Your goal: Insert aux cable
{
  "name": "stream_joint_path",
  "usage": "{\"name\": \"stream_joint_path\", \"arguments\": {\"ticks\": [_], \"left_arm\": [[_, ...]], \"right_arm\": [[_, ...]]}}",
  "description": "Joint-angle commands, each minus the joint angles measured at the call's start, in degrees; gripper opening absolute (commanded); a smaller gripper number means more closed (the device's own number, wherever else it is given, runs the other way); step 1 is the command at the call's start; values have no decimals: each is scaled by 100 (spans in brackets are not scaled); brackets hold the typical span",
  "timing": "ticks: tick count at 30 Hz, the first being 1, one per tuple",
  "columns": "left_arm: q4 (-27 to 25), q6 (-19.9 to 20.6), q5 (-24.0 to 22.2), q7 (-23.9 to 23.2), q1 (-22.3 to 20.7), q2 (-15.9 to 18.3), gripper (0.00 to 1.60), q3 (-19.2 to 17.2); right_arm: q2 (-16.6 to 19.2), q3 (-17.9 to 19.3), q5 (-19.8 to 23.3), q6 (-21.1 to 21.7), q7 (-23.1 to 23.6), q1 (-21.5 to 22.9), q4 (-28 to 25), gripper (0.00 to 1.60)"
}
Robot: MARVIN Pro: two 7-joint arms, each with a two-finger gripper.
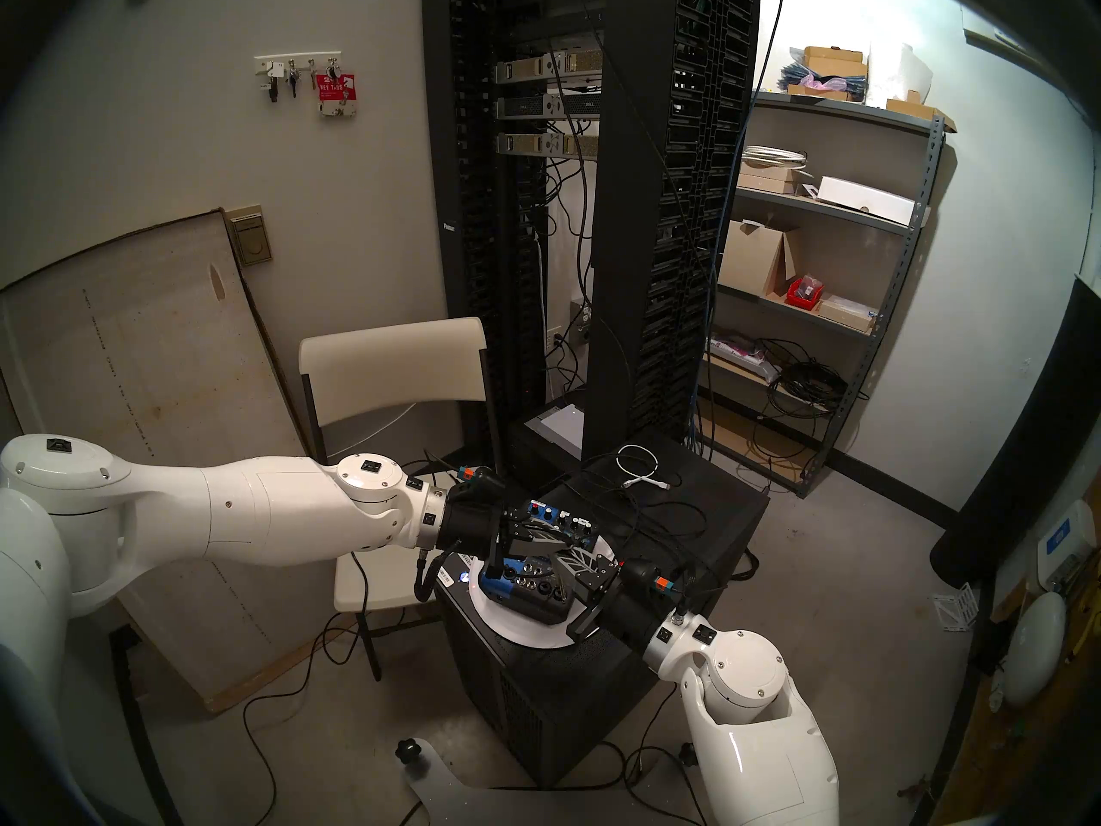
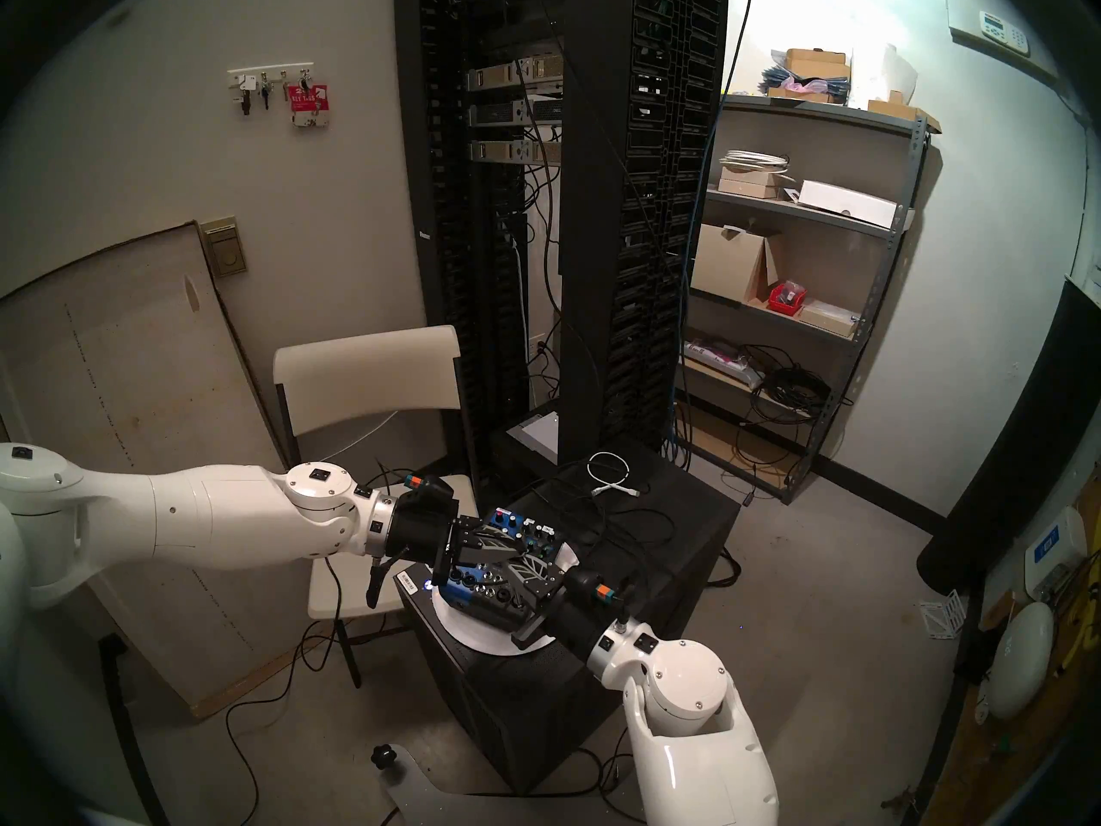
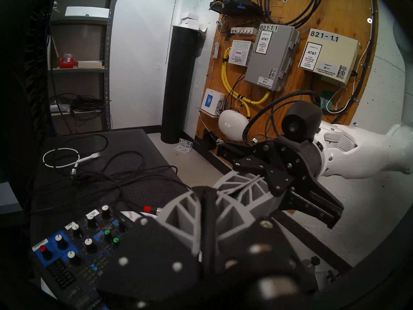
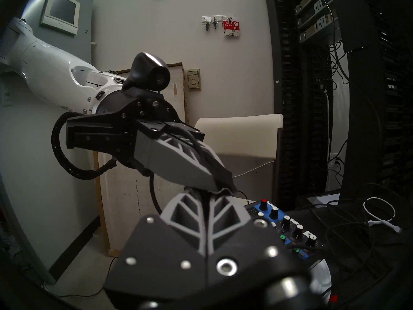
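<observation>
Evidently the two arms meet tip to tip just above the small mixer point(image 4: 288, 224), which sits on a white round plate point(image 1: 524, 631) atop the black perforated surface point(image 1: 685, 509). The left jaws are clenched, and in the right wrist view the aux cable point(image 4: 199, 149) runs along one of their ribbed fingers and is pinched at the tips, a thin end poking out toward the mixer's far corner. This looks like a grip taken close to the plug so that it can be aimed at a socket. The right jaws are clenched too, tips touching the left ones. Whether they also pinch the cable cannot be told, and they may simply be steadying it. A like plug with a red ring point(image 3: 147, 209) lies just beyond the mixer's knobs and could be mistaken for the right one. Loose black leads point(image 3: 125, 175) tangle across the surface behind, and a white coiled cable point(image 1: 640, 464) lies farther back. The crossed fingers hide much of the mixer's socket face from the head views.
</observation>
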Motion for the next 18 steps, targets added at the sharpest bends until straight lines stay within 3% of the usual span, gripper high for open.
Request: {"name": "stream_joint_path", "arguments": {"ticks": [1,11,13,16,17,18], "left_arm": [[-25,-89,104,34,-55,36,0,-11],[-83,-202,189,94,-39,80,0,-58],[-84,-219,203,110,-34,78,0,-64],[-80,-249,214,138,-34,69,0,-86],[-81,-250,216,142,-38,69,0,-90],[-83,-256,219,143,-45,70,0,-97]], "right_arm": [[-17,-44,43,-23,43,146,-128,0],[1,-68,-2,19,125,131,-123,0],[-3,-70,-8,34,137,130,-132,13],[-7,-74,-35,41,140,130,-148,17],[-5,-76,-37,42,137,130,-150,36],[-8,-75,-41,41,135,130,-152,40]]}}
